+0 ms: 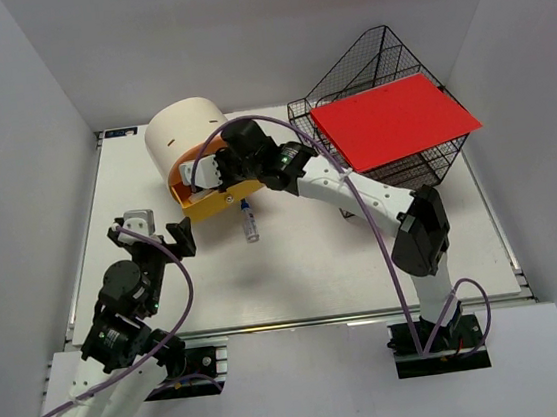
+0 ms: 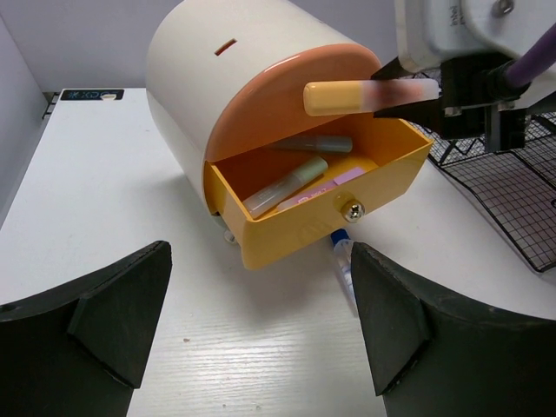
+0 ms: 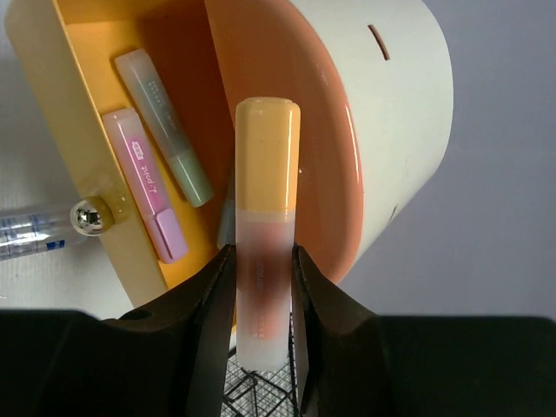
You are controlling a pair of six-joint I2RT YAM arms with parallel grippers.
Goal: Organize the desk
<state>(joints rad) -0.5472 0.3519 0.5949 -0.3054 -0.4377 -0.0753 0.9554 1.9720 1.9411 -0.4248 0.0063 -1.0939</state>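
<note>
Tidying looks well under way but not finished. The right tool (image 3: 261, 265) is partly closed, its jaws pinching the frosted lower half of an orange-capped highlighter (image 3: 266, 174). It holds the highlighter lengthwise in the air over the pulled-out yellow drawer (image 2: 295, 234) of the round cream drawer box (image 2: 200, 78), which stands at the far left of the surface (image 1: 365, 259). The highlighter touches neither the drawer nor the box, so this item is not yet put away.

Already lying in the drawer are a green highlighter (image 3: 165, 126) and a pink highlighter (image 3: 146, 182). The left wrist view shows a further greyish one (image 2: 317, 143) at the back of the drawer.

One loose item remains out: a clear pen with a blue end (image 1: 249, 222) lies flat on the surface, just near of the drawer front and partly tucked under it. At the far right stands a black wire basket (image 1: 362, 58) with a red sheet (image 1: 394, 120) resting across its top.

The left tool (image 2: 259, 330) hangs near and to the left of the drawer with its jaws spread wide and nothing between them.

My judgement of what is left: release the held highlighter into the drawer, collect the pen, and probably push the drawer shut. The white surface itself spreads from the arm bases out to the far wall.
</note>
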